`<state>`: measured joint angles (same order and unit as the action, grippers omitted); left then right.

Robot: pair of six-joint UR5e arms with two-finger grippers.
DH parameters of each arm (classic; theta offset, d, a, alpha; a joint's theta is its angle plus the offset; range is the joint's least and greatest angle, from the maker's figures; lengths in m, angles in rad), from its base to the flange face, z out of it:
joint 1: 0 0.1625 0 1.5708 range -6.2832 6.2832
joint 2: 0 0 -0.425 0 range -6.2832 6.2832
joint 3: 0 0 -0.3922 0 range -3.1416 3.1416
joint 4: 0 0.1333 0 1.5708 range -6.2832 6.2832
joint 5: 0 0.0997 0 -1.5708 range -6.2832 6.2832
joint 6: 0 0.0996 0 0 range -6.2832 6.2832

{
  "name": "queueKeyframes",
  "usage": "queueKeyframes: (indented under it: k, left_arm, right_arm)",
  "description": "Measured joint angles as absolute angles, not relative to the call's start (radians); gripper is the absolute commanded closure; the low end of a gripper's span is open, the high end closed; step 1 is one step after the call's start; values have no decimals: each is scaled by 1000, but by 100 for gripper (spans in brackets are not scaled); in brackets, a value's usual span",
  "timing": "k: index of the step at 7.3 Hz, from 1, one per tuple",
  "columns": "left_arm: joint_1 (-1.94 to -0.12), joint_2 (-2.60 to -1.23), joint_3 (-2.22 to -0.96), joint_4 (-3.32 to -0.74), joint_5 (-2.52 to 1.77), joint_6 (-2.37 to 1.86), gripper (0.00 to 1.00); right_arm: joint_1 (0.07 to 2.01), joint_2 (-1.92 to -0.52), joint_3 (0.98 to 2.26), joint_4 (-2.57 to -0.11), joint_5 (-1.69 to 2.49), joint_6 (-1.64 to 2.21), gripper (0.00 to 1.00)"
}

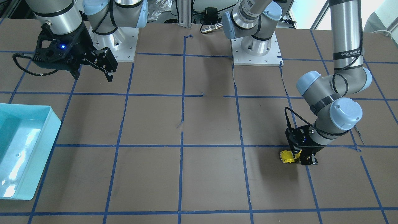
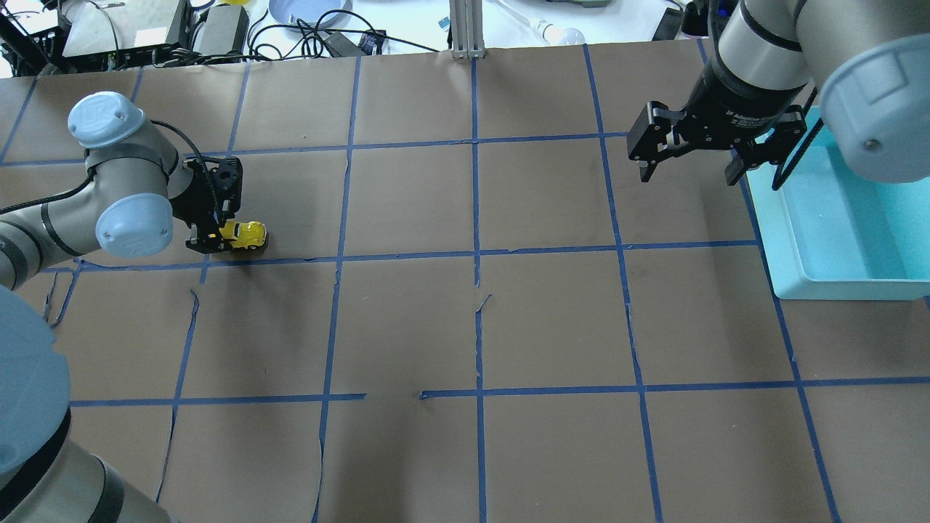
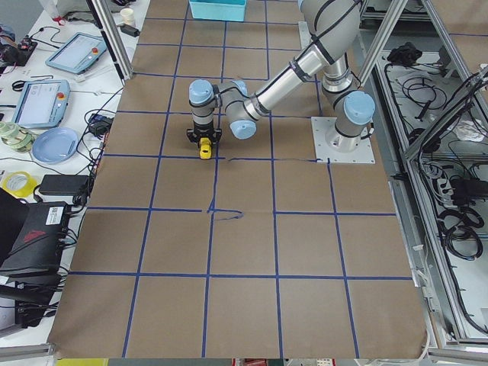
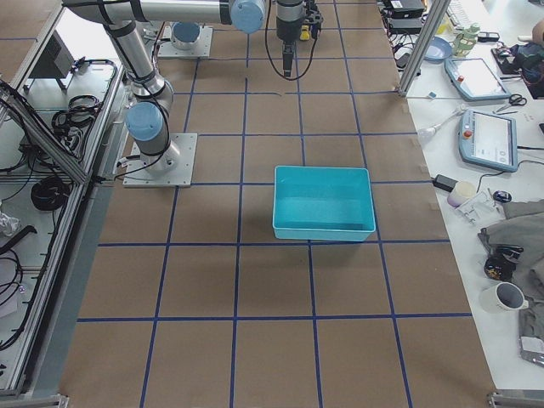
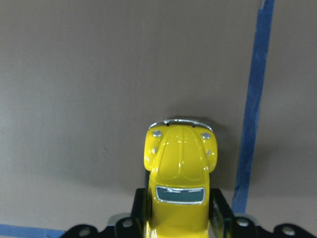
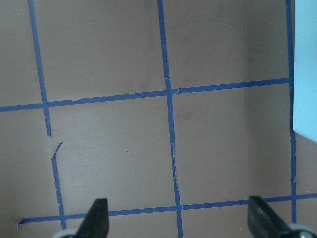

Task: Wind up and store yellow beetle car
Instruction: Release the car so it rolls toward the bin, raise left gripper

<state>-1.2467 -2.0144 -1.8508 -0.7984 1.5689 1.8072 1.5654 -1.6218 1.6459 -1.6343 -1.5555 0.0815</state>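
Note:
The yellow beetle car [image 2: 248,234] is tiny and glossy, low over the brown table at its left side. My left gripper [image 2: 216,240] is opening around the car's rear half. In the left wrist view the car [image 5: 181,166] sits between the two black fingers [image 5: 140,207], its nose pointing away. It also shows in the front-facing view [image 1: 287,156] beside the left gripper [image 1: 304,158]. I cannot tell whether its wheels touch the table. My right gripper [image 2: 686,168] is open and empty, held above the table next to the teal bin [image 2: 843,287].
The teal bin [image 1: 53,137] is empty and stands on the right part of the table. Blue tape lines mark a grid on the brown paper. Both arm bases [image 1: 256,51] stand at the robot's side. Cables and devices lie beyond the far edge [image 2: 218,29].

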Motion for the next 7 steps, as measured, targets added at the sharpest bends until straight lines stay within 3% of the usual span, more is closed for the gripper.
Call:
queueKeyframes:
  k: [4, 7]
  left_arm:
    - [-1275, -1985, -1847, -821, 1564, 1781, 0]
    - [-1441, -1879, -1762, -1041, 1533, 1450, 0]
  right_arm:
    - [1565, -1622, 1646, -1634, -1556, 79, 0]
    - [1564, -1621, 1645, -1634, -1558, 79, 0]
